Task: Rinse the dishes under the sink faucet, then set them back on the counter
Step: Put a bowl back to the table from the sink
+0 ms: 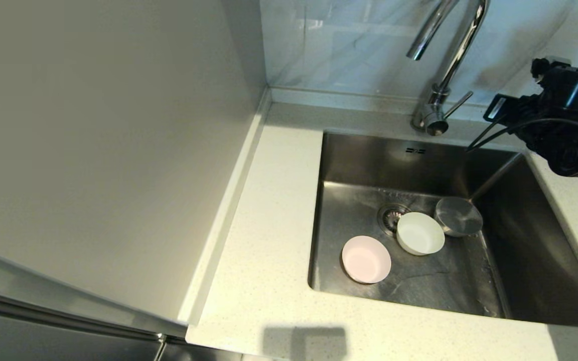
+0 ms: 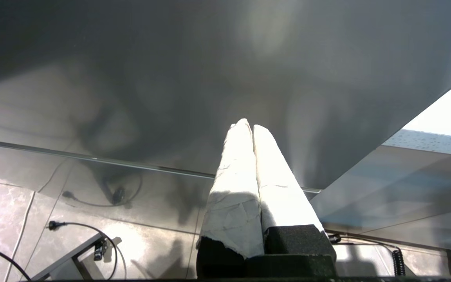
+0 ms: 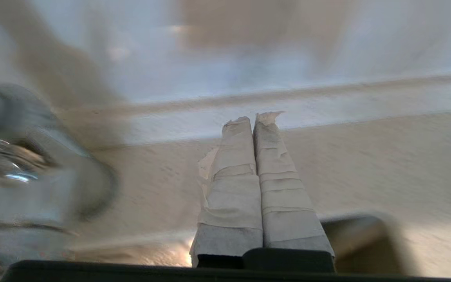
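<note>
Three bowls sit upright on the floor of the steel sink: the pale pink bowl nearest the front left, the white bowl beside the drain strainer, and the light grey bowl behind it. The chrome faucet rises behind the sink, its spout not running and its lever pointing right. My right arm hangs over the counter right of the faucet. In the right wrist view my right gripper is shut and empty above the counter, the faucet base beside it. My left gripper is shut, empty, below counter level.
Speckled counter runs left of and in front of the sink, with a raised edge strip against a beige wall panel. A glossy tiled backsplash stands behind the faucet. The left wrist view shows a grey cabinet front and floor cables.
</note>
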Robot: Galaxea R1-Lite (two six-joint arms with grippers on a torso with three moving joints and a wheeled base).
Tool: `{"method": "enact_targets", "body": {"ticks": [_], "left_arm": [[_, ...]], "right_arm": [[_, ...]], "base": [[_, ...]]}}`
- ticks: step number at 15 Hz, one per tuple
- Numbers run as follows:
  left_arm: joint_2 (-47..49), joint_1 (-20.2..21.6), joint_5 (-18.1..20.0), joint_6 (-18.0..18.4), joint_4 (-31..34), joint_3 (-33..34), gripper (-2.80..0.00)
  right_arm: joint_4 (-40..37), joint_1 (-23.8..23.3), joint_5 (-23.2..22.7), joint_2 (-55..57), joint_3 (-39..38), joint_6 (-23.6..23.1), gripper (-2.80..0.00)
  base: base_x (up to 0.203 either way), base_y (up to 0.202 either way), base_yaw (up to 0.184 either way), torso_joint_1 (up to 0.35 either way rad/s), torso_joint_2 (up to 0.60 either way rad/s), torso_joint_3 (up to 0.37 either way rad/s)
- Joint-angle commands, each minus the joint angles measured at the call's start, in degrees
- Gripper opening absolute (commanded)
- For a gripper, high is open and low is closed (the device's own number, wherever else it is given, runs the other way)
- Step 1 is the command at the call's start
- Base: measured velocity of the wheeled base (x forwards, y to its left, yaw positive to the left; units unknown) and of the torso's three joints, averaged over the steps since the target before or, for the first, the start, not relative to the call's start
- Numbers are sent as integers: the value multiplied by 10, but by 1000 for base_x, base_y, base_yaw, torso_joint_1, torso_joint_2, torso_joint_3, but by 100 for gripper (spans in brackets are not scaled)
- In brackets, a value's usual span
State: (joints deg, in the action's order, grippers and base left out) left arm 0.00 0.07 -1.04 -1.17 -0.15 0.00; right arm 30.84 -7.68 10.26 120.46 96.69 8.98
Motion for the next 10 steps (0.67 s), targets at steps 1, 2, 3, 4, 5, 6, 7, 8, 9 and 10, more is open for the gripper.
{"method": "enact_targets", "body": {"ticks": [1,2,3,4,5,6,7,8,9,10], "left_arm": [[-2,0,0,0,0,0,-280],[-2,0,0,-1,0,0,-280],[-2,0,0,-1,0,0,-280],[-2,0,0,-1,0,0,-280],[-2,0,0,-1,0,0,-280],[-2,0,0,-1,0,0,-280],[-2,0,0,-1,0,0,-280],[-2,0,0,-1,0,0,-280],[-2,0,0,-1,0,0,-280],[-2,0,0,-1,0,0,-280]], "right_arm": [[2,-31,-16,-41,-45,2,-280],[1,-43,-30,-59,-76,2,-280],[-1,-56,-46,-78,-110,-4,-280],[-13,-62,-64,-102,-140,-11,-280],[-51,-67,-90,-125,-159,-17,-280],[-122,-74,-122,-147,-165,-20,-280],[-197,-85,-151,-169,-165,-28,-280],[-279,-100,-175,-192,-163,-59,-280],[-342,-121,-188,-214,-160,-130,-280],[-390,-138,-196,-232,-159,-204,-280]], "base": [[0,0,0,0,0,0],[0,0,0,0,0,0],[0,0,0,0,0,0],[0,0,0,0,0,0],[0,0,0,0,0,0],[0,0,0,0,0,0],[0,0,0,0,0,0],[0,0,0,0,0,0],[0,0,0,0,0,0],[0,0,0,0,0,0]]}}
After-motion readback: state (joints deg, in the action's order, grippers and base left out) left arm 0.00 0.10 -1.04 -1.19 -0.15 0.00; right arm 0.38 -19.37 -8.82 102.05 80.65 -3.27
